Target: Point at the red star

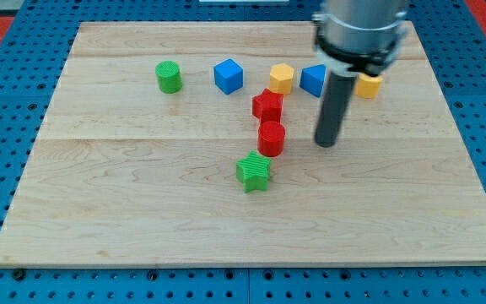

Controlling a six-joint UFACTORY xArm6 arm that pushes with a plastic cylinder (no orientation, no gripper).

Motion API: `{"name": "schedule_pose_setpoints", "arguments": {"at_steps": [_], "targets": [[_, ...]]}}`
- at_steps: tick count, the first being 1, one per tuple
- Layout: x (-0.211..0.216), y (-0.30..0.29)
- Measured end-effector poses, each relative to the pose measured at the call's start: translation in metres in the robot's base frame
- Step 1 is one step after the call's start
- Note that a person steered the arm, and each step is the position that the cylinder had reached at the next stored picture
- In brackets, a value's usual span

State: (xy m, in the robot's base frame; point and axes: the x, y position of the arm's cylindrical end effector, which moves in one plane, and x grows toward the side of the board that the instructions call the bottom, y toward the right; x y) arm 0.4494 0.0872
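Observation:
The red star (267, 105) lies on the wooden board (142, 211), a little above the board's middle. A red cylinder (272, 138) stands just below it, touching or nearly touching. My tip (326, 143) is to the right of the red cylinder and down-right of the red star, about a block's width clear of both.
A green star (254, 171) lies below the red cylinder. Along the top row are a green cylinder (169, 77), a blue cube (228, 76), a yellow block (282, 78), a blue block (313, 79) partly behind the rod, and a yellow block (367, 85).

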Motion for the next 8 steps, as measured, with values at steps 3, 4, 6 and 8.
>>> {"name": "schedule_pose_setpoints", "arguments": {"at_steps": [3, 4, 6, 8], "targets": [[0.003, -0.034], [0.019, 0.032], [0.042, 0.089], [0.042, 0.091]]}}
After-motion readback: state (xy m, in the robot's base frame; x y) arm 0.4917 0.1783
